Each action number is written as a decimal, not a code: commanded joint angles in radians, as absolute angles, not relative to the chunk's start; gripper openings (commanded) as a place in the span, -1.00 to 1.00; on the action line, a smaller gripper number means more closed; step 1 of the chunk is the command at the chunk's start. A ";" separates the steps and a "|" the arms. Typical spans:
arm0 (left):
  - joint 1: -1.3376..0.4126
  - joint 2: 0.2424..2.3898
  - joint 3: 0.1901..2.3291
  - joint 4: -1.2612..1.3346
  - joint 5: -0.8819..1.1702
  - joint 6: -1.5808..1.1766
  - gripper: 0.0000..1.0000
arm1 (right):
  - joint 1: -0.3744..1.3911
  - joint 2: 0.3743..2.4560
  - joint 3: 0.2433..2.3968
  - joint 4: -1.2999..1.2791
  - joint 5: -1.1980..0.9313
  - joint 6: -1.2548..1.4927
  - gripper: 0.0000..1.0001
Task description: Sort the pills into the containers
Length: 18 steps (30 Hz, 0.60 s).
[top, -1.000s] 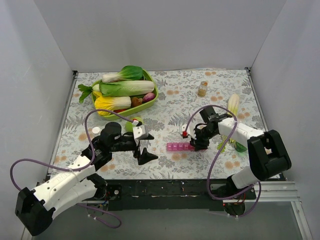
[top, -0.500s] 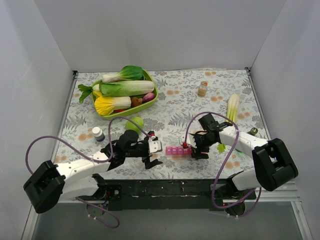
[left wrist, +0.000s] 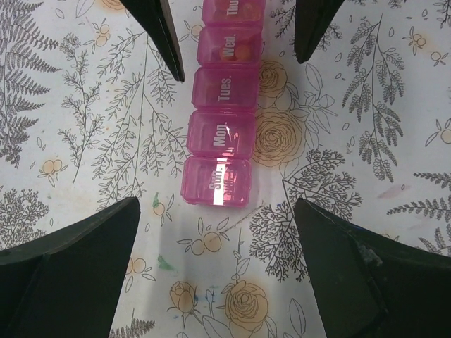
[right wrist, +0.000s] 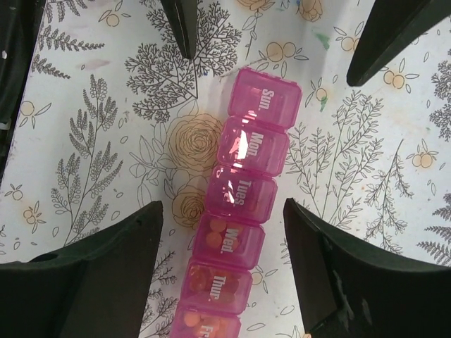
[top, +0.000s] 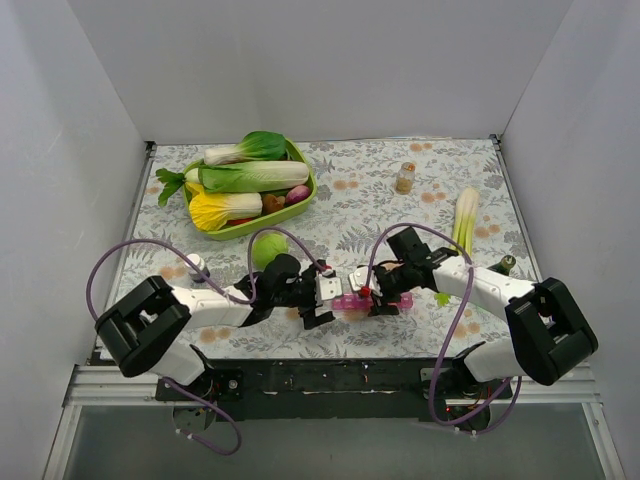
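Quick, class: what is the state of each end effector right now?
Left end effector: open, astride the pill box, holding nothing.
Right end effector: open, holding nothing.

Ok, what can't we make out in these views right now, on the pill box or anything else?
Pill box, Sat cell: cut off by the bottom edge of the right wrist view and the top edge of the left wrist view; too small in the top view.
Pill bottle: top view only, too small to judge cap or fill.
Dark object, top view: too small to identify.

Pill-box (right wrist: 243, 197) transl. pink, white lettering; pills (right wrist: 217, 227) orange; cloth (left wrist: 366, 141) white w/ grey ferns, orange blooms.
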<state>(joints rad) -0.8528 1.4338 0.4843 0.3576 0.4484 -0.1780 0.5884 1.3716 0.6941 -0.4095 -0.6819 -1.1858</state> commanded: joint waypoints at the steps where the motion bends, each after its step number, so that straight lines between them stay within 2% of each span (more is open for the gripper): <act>1: -0.857 1.469 0.531 0.405 0.459 -0.143 0.83 | 0.623 1.373 0.669 -0.310 -0.692 -1.132 0.51; 10: -0.864 1.566 0.554 0.446 0.471 -0.149 0.66 | 0.644 1.404 0.644 -0.224 -0.617 -1.039 0.44; 15: -0.873 1.600 0.563 0.460 0.471 -0.164 0.48 | 0.647 1.405 0.643 -0.212 -0.603 -1.019 0.43; 18: -0.874 1.603 0.554 0.474 0.474 -0.182 0.29 | 0.647 1.413 0.652 -0.207 -0.601 -0.990 0.41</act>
